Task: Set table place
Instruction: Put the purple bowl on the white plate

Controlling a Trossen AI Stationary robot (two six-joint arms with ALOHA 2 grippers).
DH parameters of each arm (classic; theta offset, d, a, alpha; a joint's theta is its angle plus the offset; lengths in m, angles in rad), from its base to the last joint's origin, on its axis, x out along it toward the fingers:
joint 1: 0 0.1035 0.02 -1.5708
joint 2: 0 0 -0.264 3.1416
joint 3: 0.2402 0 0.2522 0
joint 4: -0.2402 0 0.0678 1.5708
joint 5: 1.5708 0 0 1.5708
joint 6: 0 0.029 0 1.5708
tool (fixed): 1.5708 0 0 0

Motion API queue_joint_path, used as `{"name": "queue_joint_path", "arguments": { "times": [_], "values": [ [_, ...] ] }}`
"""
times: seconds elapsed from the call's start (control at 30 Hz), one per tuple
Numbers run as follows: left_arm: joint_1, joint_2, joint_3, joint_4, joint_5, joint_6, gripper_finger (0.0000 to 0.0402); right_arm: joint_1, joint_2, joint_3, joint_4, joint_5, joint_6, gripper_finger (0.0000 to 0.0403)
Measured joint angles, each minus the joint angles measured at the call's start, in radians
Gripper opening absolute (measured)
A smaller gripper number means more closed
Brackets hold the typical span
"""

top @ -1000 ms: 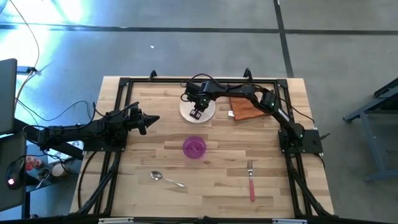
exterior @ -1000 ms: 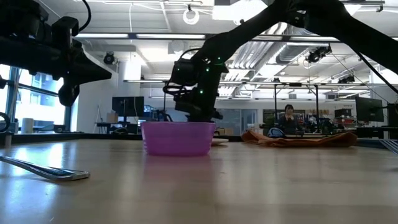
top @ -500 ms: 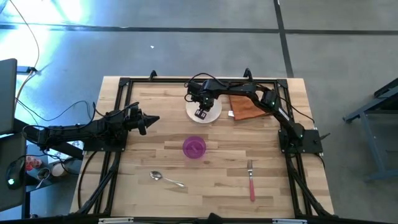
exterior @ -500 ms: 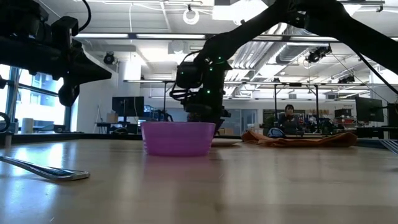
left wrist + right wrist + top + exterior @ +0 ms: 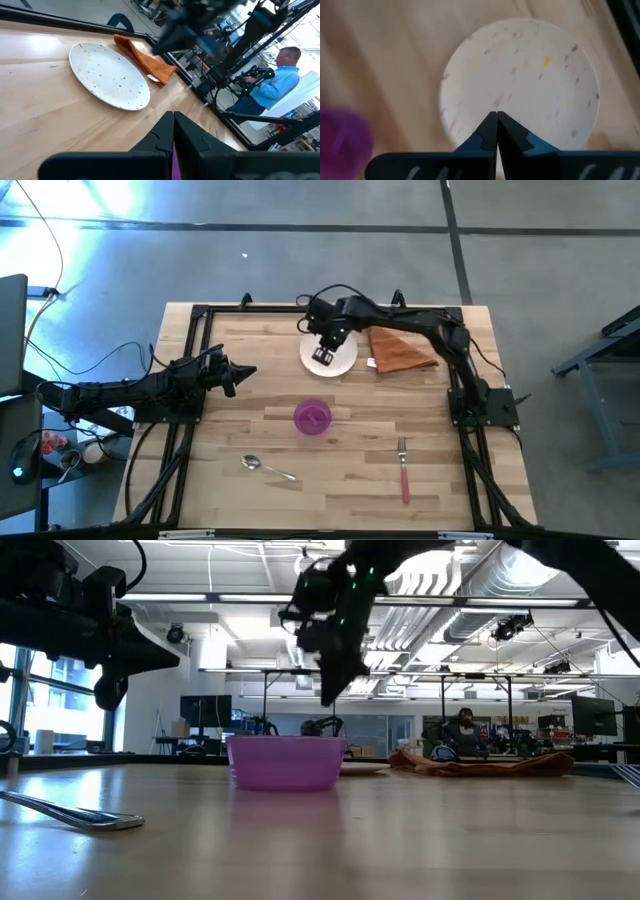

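Observation:
The round white plate (image 5: pixel 340 360) lies flat on the table's far middle, and shows in the right wrist view (image 5: pixel 530 75) and the left wrist view (image 5: pixel 107 75). My right gripper (image 5: pixel 322 357) hangs shut above it, clear of it, as the low view (image 5: pixel 330 695) shows. The rust-orange napkin (image 5: pixel 400 350) lies flat to the plate's right. The purple bowl (image 5: pixel 312 417) stands at the table's centre. The spoon (image 5: pixel 268 468) lies near left, the pink-handled fork (image 5: pixel 404 470) near right. My left gripper (image 5: pixel 248 372) waits shut at the table's left.
The black frame (image 5: pixel 200 315) edges the wooden table. Bare planks (image 5: pixel 350 480) lie between the spoon and the fork in front of the bowl. In the room behind, a person in a blue shirt (image 5: pixel 277 75) holds a black device.
My right gripper, low on the plate, has gone a little toward the table's right edge, and the plate has slid that way with it. The gripper has then risen clear, well above the plate and bowl. The plate stays flat on the table.

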Motion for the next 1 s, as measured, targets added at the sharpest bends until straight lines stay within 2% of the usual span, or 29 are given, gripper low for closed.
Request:
{"name": "queue_joint_path", "arguments": {
  "times": [0.1, 0.2, 0.3, 0.6, 0.77, 0.9, 1.0],
  "values": [
    [0.0, 0.0, 0.0, -0.001, 0.021, 0.028, 0.0001, 0.039, -0.068, -0.003, -0.066, -0.01, 0.023, 0.0],
    [0.0, 0.0, 0.0, -0.002, 0.073, 0.063, 0.0001, 0.079, -0.116, 0.002, -0.129, -0.086, 0.046, 0.0],
    [0.0, 0.0, 0.0, -0.006, 0.095, 0.066, 0.0001, 0.121, -0.109, -0.002, -0.165, -0.14, 0.082, 0.0],
    [0.0, 0.0, 0.0, -0.009, 0.156, 0.091, 0.0001, 0.217, -0.041, -0.005, -0.15, -0.129, 0.097, 0.0009],
    [0.0, 0.0, 0.0, -0.013, 0.184, 0.092, 0.0001, 0.227, 0.021, -0.005, -0.156, -0.143, 0.174, 0.0063],
    [0.0, 0.0, 0.0, -0.014, 0.185, 0.092, 0.0001, 0.227, 0.061, -0.005, -0.151, -0.209, 0.267, 0.0118],
    [0.0, 0.0, 0.0, -0.014, 0.185, 0.092, 0.0001, 0.23, 0.085, -0.005, -0.125, -0.217, 0.272, 0.0151]
  ]
}}
